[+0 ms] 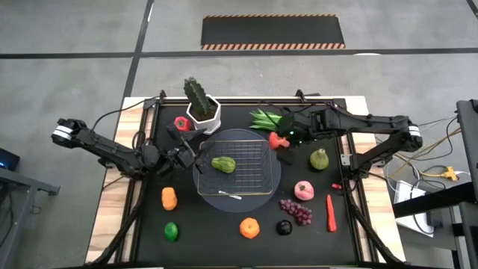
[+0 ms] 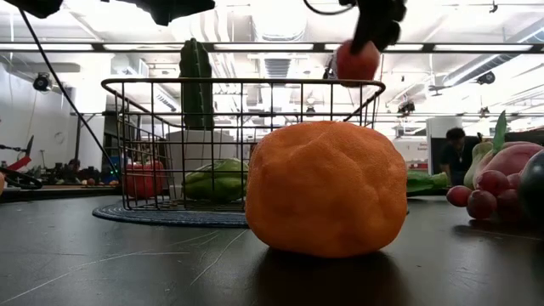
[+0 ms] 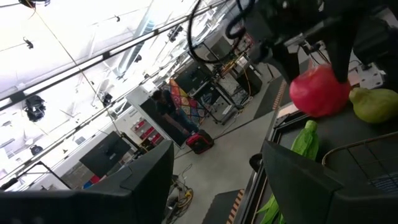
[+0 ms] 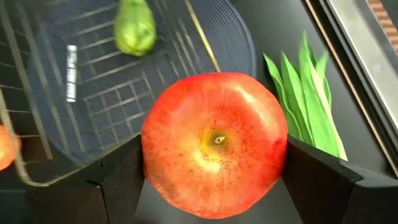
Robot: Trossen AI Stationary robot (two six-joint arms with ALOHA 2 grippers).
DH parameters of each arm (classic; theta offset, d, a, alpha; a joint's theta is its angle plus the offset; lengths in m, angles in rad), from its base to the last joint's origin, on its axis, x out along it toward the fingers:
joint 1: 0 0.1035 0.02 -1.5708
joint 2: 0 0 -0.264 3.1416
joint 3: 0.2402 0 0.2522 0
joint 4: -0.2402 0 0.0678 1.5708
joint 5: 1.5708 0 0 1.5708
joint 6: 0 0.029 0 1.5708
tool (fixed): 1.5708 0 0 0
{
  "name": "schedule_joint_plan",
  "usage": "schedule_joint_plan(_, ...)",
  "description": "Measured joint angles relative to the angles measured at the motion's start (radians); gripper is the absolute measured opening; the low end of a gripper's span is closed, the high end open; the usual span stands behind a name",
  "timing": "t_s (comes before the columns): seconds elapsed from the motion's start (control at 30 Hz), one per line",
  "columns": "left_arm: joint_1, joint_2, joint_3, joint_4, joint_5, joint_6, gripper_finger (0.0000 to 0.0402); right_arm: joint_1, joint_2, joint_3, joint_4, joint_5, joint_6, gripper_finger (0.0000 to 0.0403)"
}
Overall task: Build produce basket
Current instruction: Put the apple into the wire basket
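Orange (image 2: 323, 189) before basket (image 2: 242, 83); right end effector (image 4: 214, 158) grips apple (image 4: 214, 143).

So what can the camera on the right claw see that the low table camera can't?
Only the right wrist view shows the red apple's speckled skin and stem dimple up close, clamped in the right claw. Only the low view shows all of the big orange in front and the cactus behind. Both show the apple, the wire basket and the green fruit lying inside it.

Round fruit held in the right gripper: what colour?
The apple is red shading to orange-yellow around its dimple, finely speckled; right wrist view shows it best.
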Motion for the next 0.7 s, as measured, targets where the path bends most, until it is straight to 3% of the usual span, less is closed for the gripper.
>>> schedule_joint_plan(0.43,0.0,0.0,0.0,0.0,0.0,0.0,0.0228,0.076,0.235,0.183,0.101,-0.156,-0.075,0.031)
schedule_joint_plan(0.7,-0.001,0.0,0.0,0.0,0.0,-0.009,0.0228,0.092,0.336,0.194,0.24,-0.149,0.011,0.0311)
